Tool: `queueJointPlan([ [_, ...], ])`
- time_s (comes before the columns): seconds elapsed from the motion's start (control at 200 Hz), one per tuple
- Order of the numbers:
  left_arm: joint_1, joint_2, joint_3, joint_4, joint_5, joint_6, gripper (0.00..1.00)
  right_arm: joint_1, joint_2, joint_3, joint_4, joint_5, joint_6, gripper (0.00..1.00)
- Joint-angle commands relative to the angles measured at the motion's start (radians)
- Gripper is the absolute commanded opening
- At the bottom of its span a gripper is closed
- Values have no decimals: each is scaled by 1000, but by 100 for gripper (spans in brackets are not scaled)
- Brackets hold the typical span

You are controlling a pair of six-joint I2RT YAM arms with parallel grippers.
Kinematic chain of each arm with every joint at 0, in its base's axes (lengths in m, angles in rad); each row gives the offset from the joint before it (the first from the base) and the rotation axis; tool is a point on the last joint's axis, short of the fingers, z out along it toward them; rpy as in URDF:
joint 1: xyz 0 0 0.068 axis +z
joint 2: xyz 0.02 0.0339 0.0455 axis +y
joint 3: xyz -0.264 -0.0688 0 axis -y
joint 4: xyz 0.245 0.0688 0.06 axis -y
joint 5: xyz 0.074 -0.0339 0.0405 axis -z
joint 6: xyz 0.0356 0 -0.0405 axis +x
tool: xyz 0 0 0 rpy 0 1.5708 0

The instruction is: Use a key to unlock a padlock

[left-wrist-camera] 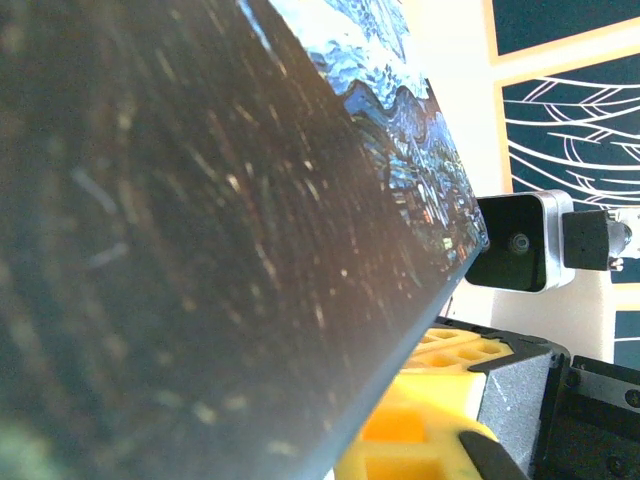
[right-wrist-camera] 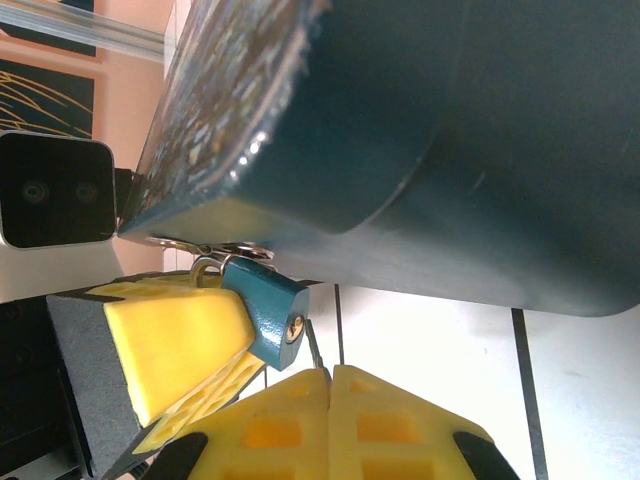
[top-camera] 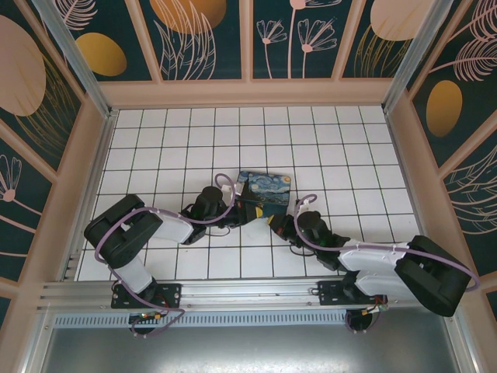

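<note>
Closest to your left wrist lens was the dark side of the painted box, near enough to blur, with one yellow finger of the left gripper just under the box's edge. Whether that gripper was clamped on the box or merely beside it, you could not tell. What the coming move turned on lay at the box's lower edge in the right wrist view. The padlock hung just below the box, right beside the left gripper's finger and directly ahead of the right gripper, whose two pads were pressed together with no gap and a thin key sticking out from between their tips. Its long axis ran slantwise — shackle up against the box beside a thin metal ring, keyway end tipped down towards the right pads. So the right arm, in my judgement, had the straighter line to the keyway. The padlock looked small — a blue-teal body, brass-coloured keyway, silvery shackle.
</note>
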Motion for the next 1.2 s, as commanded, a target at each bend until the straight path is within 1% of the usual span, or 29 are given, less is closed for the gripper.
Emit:
queueJointPlan([
  [0.0, 1, 12, 2, 54, 23, -4, 0, -1, -29, 39, 25, -14, -11, 0],
  [0.32, 2, 16, 0, 57, 23, -4, 0, -2, -45, 46, 4, -6, -19, 0],
  [0.515, 1, 11, 5, 58, 31, -12, 0, -1, -37, 37, 30, -4, -27, 0],
  [0.746, 1, -7, 2, 102, 80, -86, 0, -13, -50, -33, 174, 0, -71, 0],
  [0.966, 1, -18, -20, 204, 124, -188, 0, -45, -108, -72, 201, -22, -110, 0],
  [1.191, 1, -50, -22, 202, 132, -204, 0, -82, -128, -101, 242, -58, -126, 0],
])
